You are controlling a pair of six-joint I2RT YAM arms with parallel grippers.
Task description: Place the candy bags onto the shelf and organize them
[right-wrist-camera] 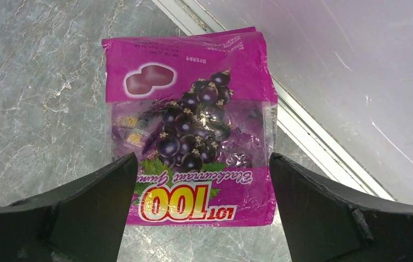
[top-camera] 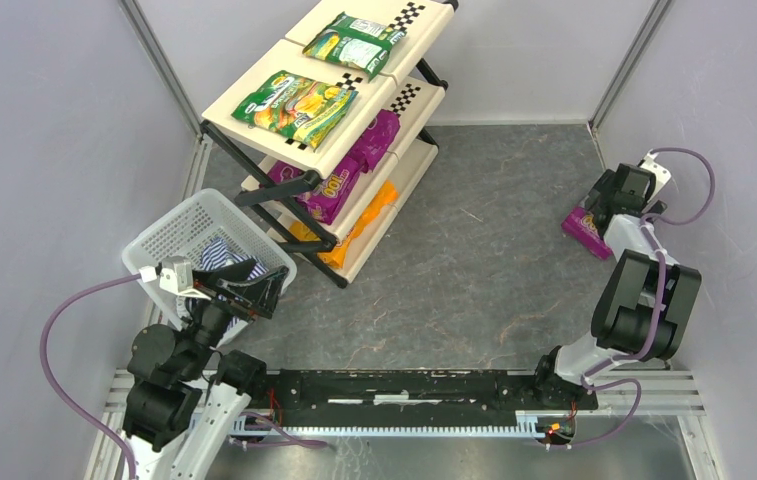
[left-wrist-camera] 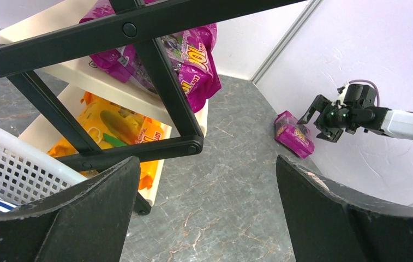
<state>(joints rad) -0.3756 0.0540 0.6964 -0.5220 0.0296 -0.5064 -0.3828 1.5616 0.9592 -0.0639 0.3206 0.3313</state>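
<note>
purple candy bag (right-wrist-camera: 187, 98), lower corners hidden behind the spread right tool (right-wrist-camera: 203, 164).

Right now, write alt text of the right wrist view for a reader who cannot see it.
A purple candy bag printed with dark grapes lies flat on the grey marbled floor beside a pale wall. The right gripper holds its two black fingers wide open, one at each side of the bag's near end.

The left arm (top-camera: 169, 390) and right arm (top-camera: 644, 300), bulky black joint housings on white links, each trailed a lilac cable (top-camera: 46, 350), and the left gripper (left-wrist-camera: 208, 164) and right gripper (right-wrist-camera: 204, 161) bore broad matte-black wedge fingers (right-wrist-camera: 324, 213).
</note>
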